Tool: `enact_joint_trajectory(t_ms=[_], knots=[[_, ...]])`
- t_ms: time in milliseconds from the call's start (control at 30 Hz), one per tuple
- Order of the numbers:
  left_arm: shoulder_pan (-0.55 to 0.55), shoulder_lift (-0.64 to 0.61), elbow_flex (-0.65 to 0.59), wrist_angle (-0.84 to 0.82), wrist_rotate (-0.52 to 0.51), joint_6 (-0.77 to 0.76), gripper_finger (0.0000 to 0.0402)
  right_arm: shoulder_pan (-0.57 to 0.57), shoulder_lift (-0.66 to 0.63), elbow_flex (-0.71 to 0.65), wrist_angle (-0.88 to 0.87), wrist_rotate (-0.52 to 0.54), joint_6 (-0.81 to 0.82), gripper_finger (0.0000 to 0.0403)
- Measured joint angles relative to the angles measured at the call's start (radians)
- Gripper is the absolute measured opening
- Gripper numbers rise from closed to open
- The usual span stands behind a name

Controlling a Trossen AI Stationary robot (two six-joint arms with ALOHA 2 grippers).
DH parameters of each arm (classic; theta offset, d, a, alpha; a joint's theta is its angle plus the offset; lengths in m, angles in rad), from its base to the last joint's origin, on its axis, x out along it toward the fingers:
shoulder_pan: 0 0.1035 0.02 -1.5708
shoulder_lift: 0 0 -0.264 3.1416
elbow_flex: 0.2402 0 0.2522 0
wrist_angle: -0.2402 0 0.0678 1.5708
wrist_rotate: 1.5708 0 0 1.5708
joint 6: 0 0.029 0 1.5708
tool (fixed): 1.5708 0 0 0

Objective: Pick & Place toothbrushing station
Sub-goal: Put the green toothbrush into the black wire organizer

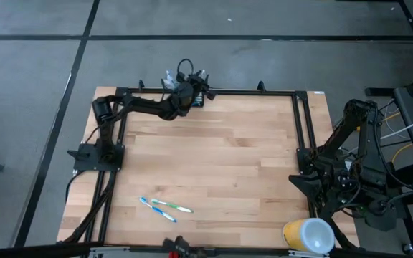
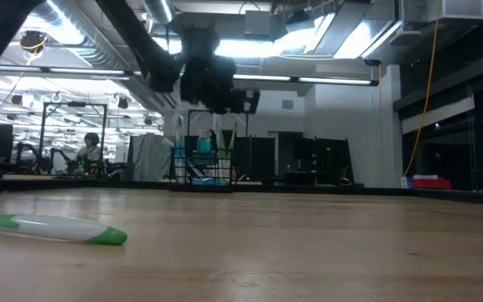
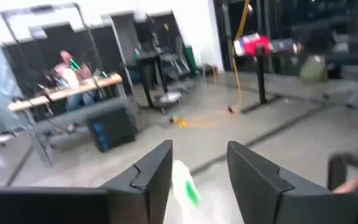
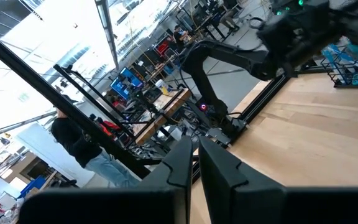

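The black wire-mesh caddy (image 2: 201, 168) stands at the table's far edge with upright brushes in it; it also shows in the right wrist view (image 4: 353, 62). My left gripper (image 1: 194, 92) hovers above it (image 2: 216, 84), reaching past the far edge, fingers open (image 3: 199, 180). A white-and-green toothbrush end (image 3: 184, 185) shows between the fingers, close to one of them. Two toothbrushes (image 1: 165, 208) lie flat on the table near the front; one shows in the low view (image 2: 53, 227). My right gripper (image 4: 195, 167) is shut and empty at the table's right side. My left gripper has the white-and-green toothbrush end (image 3: 185, 190) between its open fingers, close beside one finger (image 3: 157, 177). I cannot tell whether the finger touches it. The rest of the brush is hidden below the fingers.
A round yellow-and-white cup (image 1: 308, 235) lies at the front right corner beside the right arm's base. Black frame rails (image 1: 249, 92) run along the far, left and right edges. The wooden middle of the table (image 1: 221, 158) is bare. People sit at desks in the room beyond (image 3: 70, 68).
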Motion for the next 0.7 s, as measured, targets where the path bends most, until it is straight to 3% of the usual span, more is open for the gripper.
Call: enact_joint_trajectory(t_ms=[167,233,300,367,467,567,700], knots=[[-0.083,-0.176,0.0,-0.062,-0.117,0.089,0.017,0.001,0.0,0.0,0.0,0.0,-0.007,0.0032],[-0.139,-0.283,0.0,-0.232,-0.2,0.063,0.0176,0.001,0.0,0.0,0.0,0.0,-0.02,0.0032],[-0.21,-0.397,0.0,-0.504,-0.274,-0.042,0.0178,0.001,0.0,0.0,0.0,0.0,-0.029,0.0032],[-0.302,-0.508,0.0,-0.82,-0.335,-0.241,0.0177,0.001,0.002,0.0,0.0,0.0,-0.044,0.0032],[-0.453,-0.649,0.001,-1.256,-0.303,-0.608,0.0169,0.001,0.013,0.0,-0.002,0.0,-0.06,0.0032],[-0.591,-0.731,0.0,-1.581,-0.208,-0.991,0.0156,0.001,0.019,0.0,-0.003,-0.001,-0.068,0.0032],[-0.726,-0.751,0.0,-1.771,0.028,-1.363,0.0134,0.002,0.02,0.0,0.002,-0.039,-0.063,0.0032]])
